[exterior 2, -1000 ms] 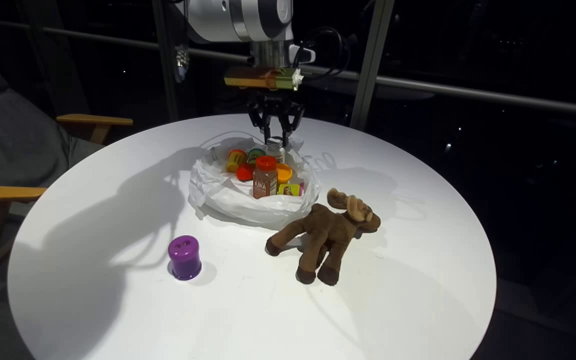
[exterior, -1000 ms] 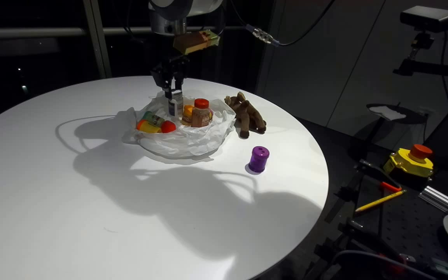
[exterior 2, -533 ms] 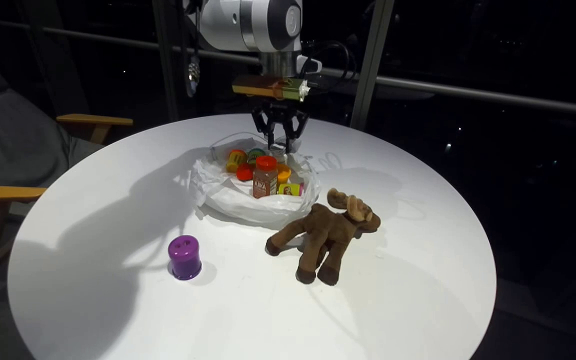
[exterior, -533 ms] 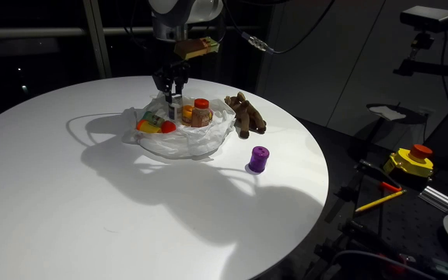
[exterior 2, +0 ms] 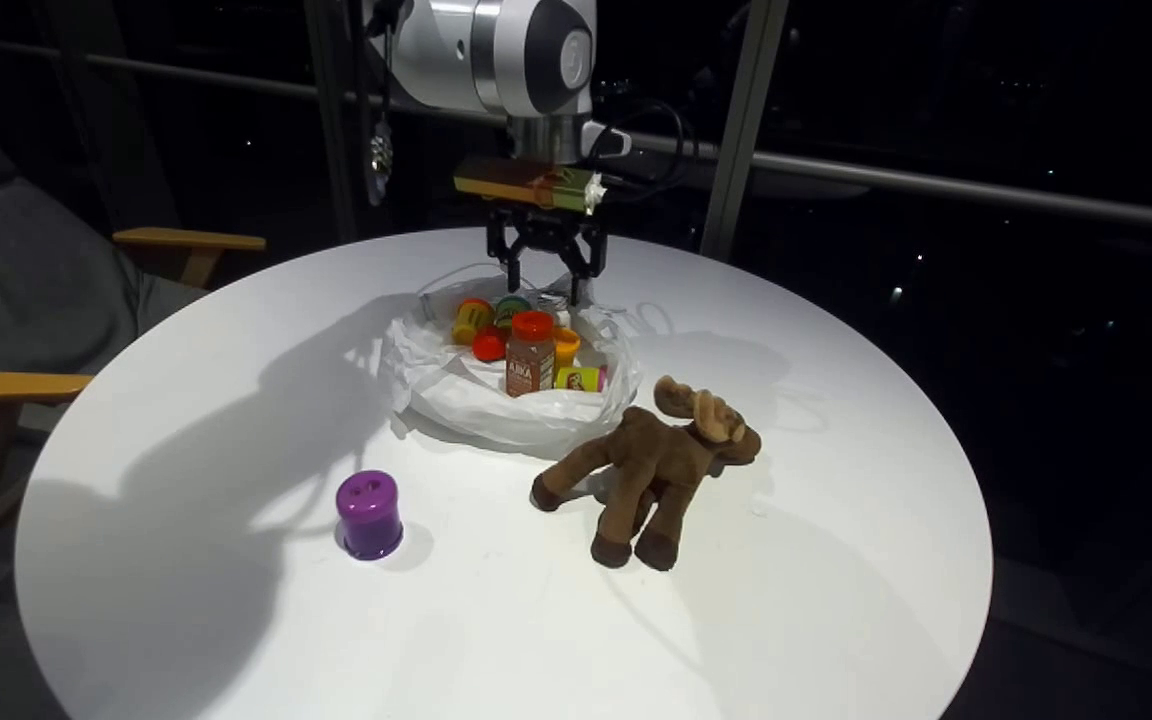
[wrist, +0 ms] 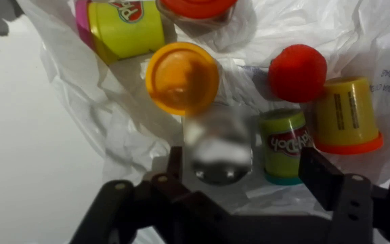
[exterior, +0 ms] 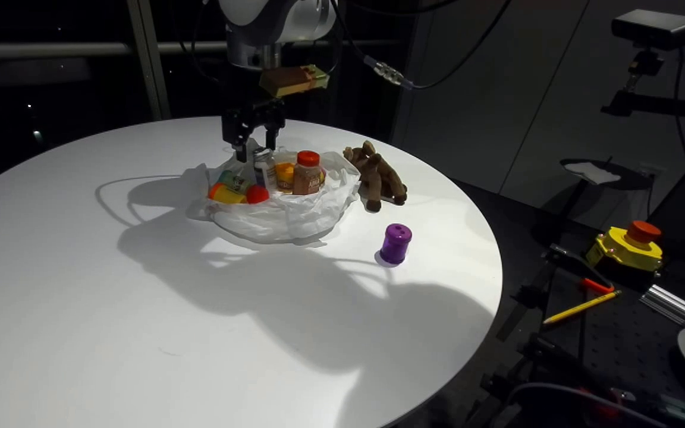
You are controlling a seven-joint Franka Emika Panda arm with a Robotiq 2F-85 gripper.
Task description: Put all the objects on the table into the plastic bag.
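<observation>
The white plastic bag [exterior: 283, 223] lies spread on the round table [exterior: 140, 333]. In it stand or lie a jar with a silvery lid [wrist: 218, 145], an orange cup [wrist: 182, 79], the red-capped brown bottle [exterior 2: 531, 358], a red piece [wrist: 298, 73], a green-yellow can [wrist: 282, 145] and yellow cups [wrist: 345, 115]. My gripper [exterior 2: 545, 291] is open just above the jar; in the wrist view the jar is blurred, nearer the left finger, with a gap to the right one. Outside the bag, the purple cup [exterior 2: 369, 515] stands upright and the brown toy animal [exterior 2: 651, 460] lies beside the bag.
Beyond the table's edge, a dark cart carries a yellow and red device [exterior: 627, 246] and a pencil [exterior: 582, 307]. A camera on a stand [exterior: 657, 28] rises behind it. A chair [exterior 2: 26, 270] with wooden arms is beside the table.
My gripper came down with the jar, then spread its fingers and let it go. The jar now sits lower in the bag, leaning slightly. The purple cup and toy animal have not moved.
</observation>
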